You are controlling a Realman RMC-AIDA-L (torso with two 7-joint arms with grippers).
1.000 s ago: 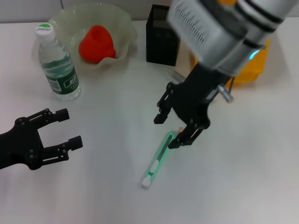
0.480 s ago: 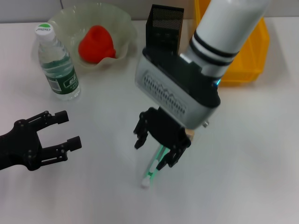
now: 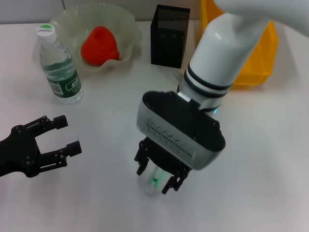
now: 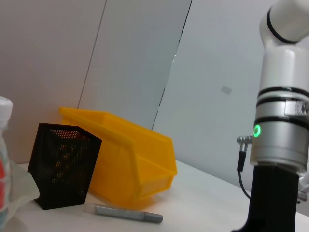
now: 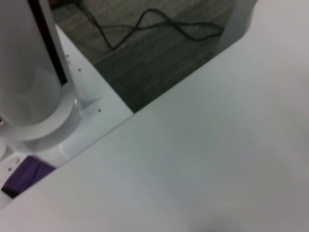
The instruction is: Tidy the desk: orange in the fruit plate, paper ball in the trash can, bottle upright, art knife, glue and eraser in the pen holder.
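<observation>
The art knife, green and white, lies on the white table near its front edge, mostly covered by my right gripper. That gripper is open and hangs right over the knife, one finger on each side. The orange rests in the pale-green fruit plate at the back left. Just left of the plate, the bottle stands upright. The black mesh pen holder stands at the back centre, with the yellow trash can to its right. Paper ball, eraser and glue are out of view. My left gripper stays open at the left.
A thin grey stick lies on the table in front of the pen holder and trash can. My right arm's white forearm slants across the table's middle. The right wrist view shows only bare table, the robot's base and the floor.
My right gripper has moved toward the table's front edge along the art knife and now covers most of it. The left gripper has barely shifted.
</observation>
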